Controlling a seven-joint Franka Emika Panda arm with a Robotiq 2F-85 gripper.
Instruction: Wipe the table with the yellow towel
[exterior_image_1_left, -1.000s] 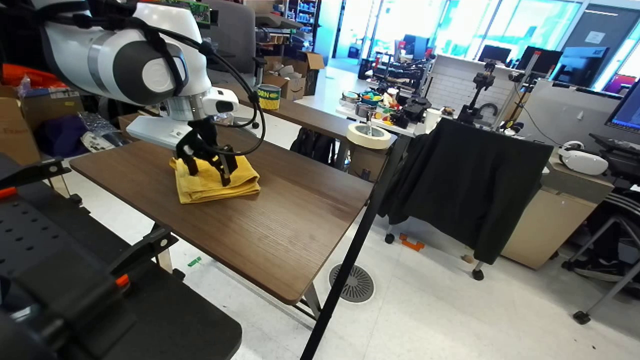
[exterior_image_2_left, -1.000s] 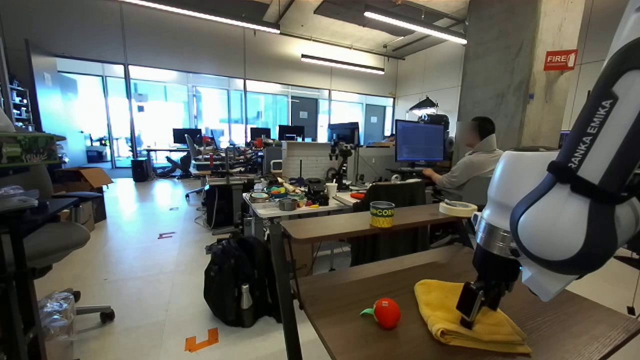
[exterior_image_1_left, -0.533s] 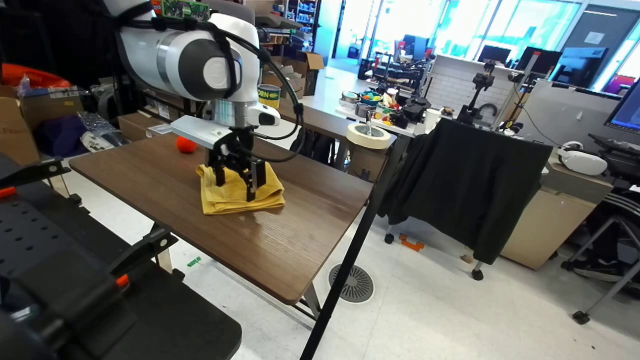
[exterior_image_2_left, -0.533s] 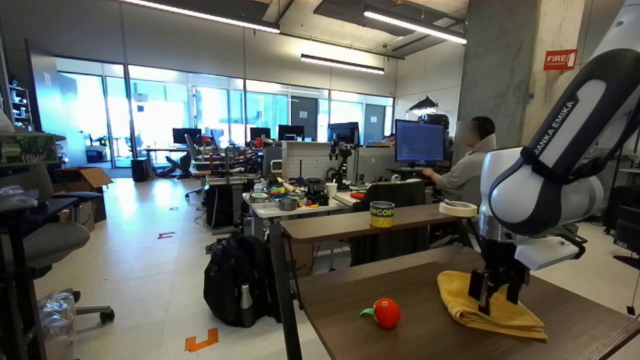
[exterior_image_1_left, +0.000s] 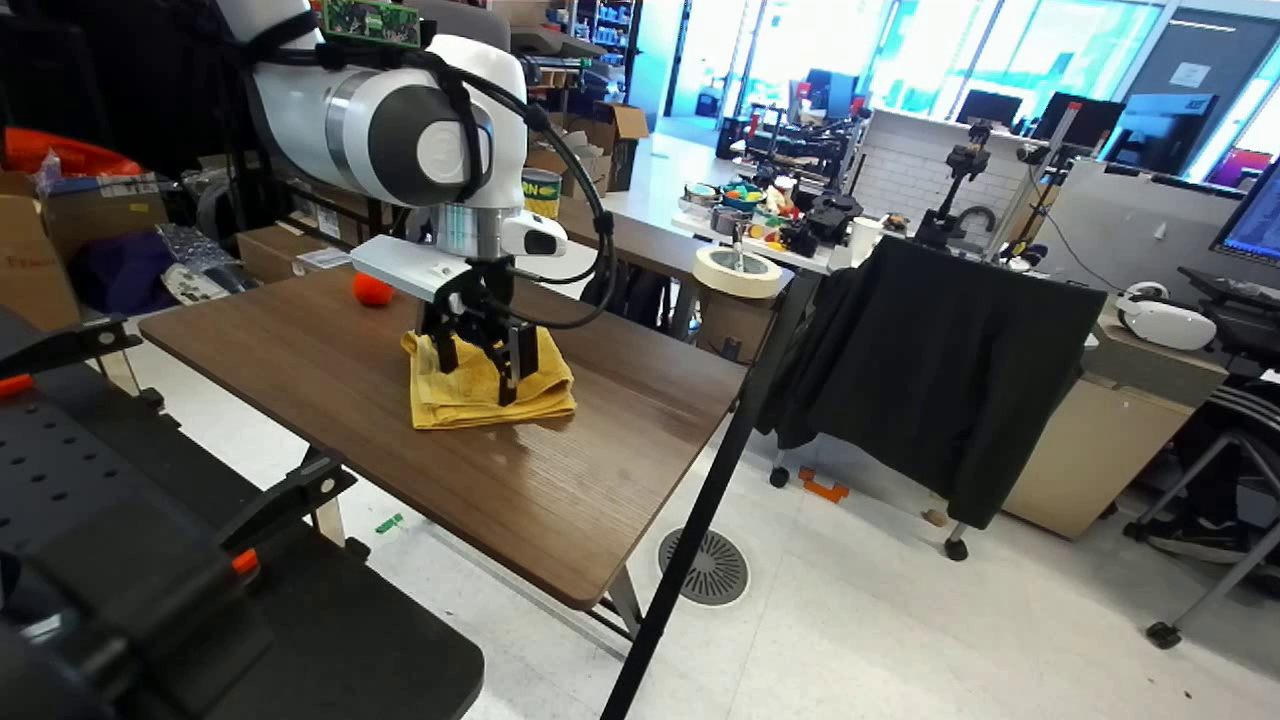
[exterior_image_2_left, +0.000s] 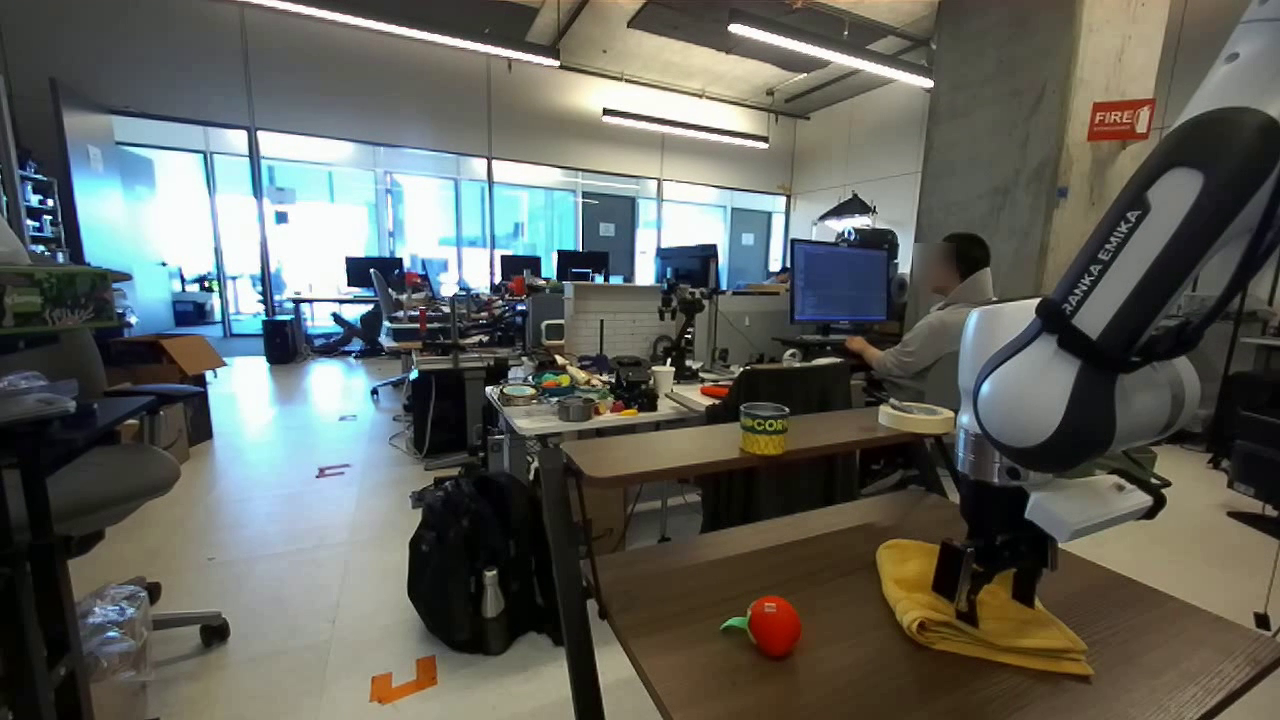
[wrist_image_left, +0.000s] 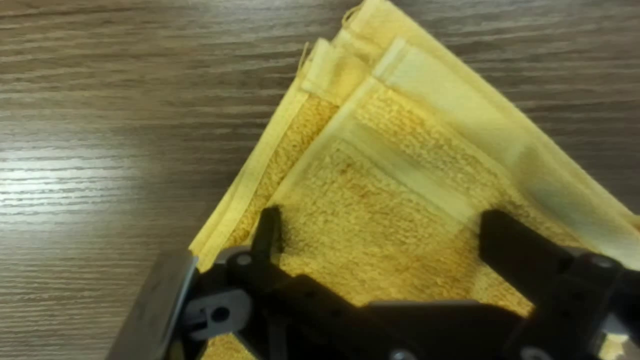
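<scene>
The yellow towel (exterior_image_1_left: 548, 388) lies folded in layers, roughly square, on the brown wood-grain table (exterior_image_1_left: 560, 500). My gripper (exterior_image_1_left: 478, 383) points down over it with its fingers spread wide; the tips reach the cloth's top surface. In the wrist view the gripper (wrist_image_left: 382, 215) has flat towel (wrist_image_left: 370, 165) across the whole gap, with no fold pinched. Dark fingers (wrist_image_left: 520, 245) cover part of the cloth, and its near portion is hidden under the gripper body. Towel (exterior_image_2_left: 905, 590) and gripper (exterior_image_2_left: 995, 608) also show in an exterior view, towards the right of the table (exterior_image_2_left: 690, 610).
An orange-red ball-like object (exterior_image_2_left: 774, 626) with a green leaf sits on the table beside the towel. A raised shelf (exterior_image_2_left: 660, 457) along one edge carries a corn can (exterior_image_2_left: 764, 432) and a tape roll (exterior_image_2_left: 915, 417). A black bench (exterior_image_1_left: 330, 620) stands close to the table's long edge.
Gripper and towel have slid together across the table, away from the orange-red object, which has come into sight behind the arm. Most of that motion came earlier; the last half second shows little. The jaws stayed open.
</scene>
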